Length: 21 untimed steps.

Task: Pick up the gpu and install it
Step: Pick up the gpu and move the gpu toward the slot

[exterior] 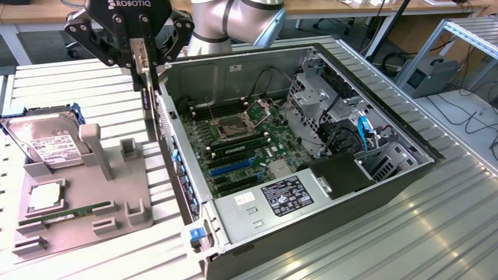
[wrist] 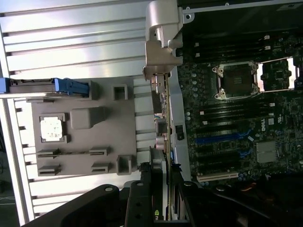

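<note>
A slatted metal table carries an open computer case. Its side wall lies just below my gripper, which pinches the gpu hanging upright.

At the wrist, my gripper clamps the gpu edge-on, with its silver bracket farthest from me and the motherboard alongside.

The gpu hangs upright and edge-on in the upper left of the exterior view. It is a thin dark card with a silver bracket at one end, held in midair by the gripper.
</note>
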Tool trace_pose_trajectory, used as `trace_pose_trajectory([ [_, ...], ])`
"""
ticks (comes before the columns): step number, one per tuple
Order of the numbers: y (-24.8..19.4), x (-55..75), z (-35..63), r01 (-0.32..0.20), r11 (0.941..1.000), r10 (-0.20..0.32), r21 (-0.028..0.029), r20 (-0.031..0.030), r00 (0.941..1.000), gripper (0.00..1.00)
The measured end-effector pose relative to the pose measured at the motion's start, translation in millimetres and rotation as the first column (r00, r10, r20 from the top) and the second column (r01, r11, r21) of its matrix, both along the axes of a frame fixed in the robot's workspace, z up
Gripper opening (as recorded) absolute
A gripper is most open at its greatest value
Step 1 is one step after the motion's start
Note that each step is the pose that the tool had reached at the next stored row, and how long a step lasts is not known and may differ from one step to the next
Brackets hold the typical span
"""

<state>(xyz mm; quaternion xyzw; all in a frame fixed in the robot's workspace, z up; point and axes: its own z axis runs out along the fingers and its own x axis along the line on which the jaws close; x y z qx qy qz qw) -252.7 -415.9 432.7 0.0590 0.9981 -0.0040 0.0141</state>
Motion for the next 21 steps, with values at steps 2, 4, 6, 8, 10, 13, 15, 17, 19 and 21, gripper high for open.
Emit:
trace_pose_trajectory([
  [2,0.0,1.3,0.0,0.0,1.0,0.0,-0.0002,0.0,1.0,0.27],
  [4,0.0,2.0,0.0,0.0,1.0,0.0,-0.0004,0.0,1.0,0.27],
  [6,0.0,3.0,0.0,0.0,1.0,0.0,-0.0007,0.0,1.0,0.27],
  [8,0.0,3.5,-0.1,0.0,1.0,0.0,-0.0008,0.0,1.0,0.27],
  [10,0.0,4.1,0.0,0.0,1.0,0.0,-0.001,0.0,1.0,0.27],
  [13,0.0,5.1,-0.1,0.0,1.0,0.0,-0.0013,0.0,1.0,0.27],
  [15,0.0,5.7,-0.1,0.0,1.0,0.0,-0.0014,0.0001,1.0,0.27],
  [17,0.0,6.4,-0.1,0.0,1.0,0.0,-0.0016,0.0001,1.0,0.27],
  [19,0.0,7.5,-0.1,0.0,1.0,0.0,-0.002,0.0,1.0,0.27],
  [21,0.0,8.6,-0.2,0.0,1.0,0.0,-0.0024,0.0,1.0,0.27],
])
